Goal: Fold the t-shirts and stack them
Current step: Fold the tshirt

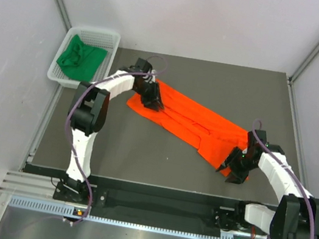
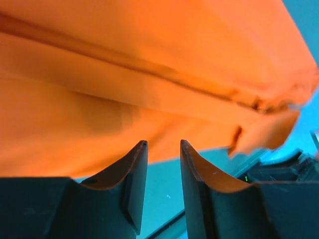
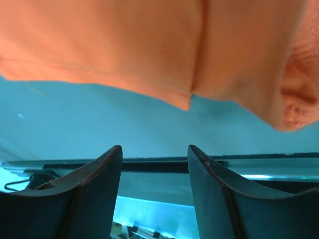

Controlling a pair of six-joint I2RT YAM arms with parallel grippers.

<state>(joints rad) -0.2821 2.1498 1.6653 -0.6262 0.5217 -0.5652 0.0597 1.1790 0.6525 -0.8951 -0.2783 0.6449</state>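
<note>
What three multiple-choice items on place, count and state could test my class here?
1. Where is the green t-shirt? A on the floor; B in the white basket; C over an arm.
2. How many t-shirts lie on the table? A one; B two; C none.
3. How is the right gripper? A shut on cloth; B out of view; C open, empty.
Key: 1 B, bunched inside it; 2 A, only the orange t-shirt is there; 3 C, bare gap between its fingers.

table (image 1: 141, 150) — dark, flat | orange t-shirt (image 1: 191, 120) spread | basket (image 1: 97, 32) far-left corner
</note>
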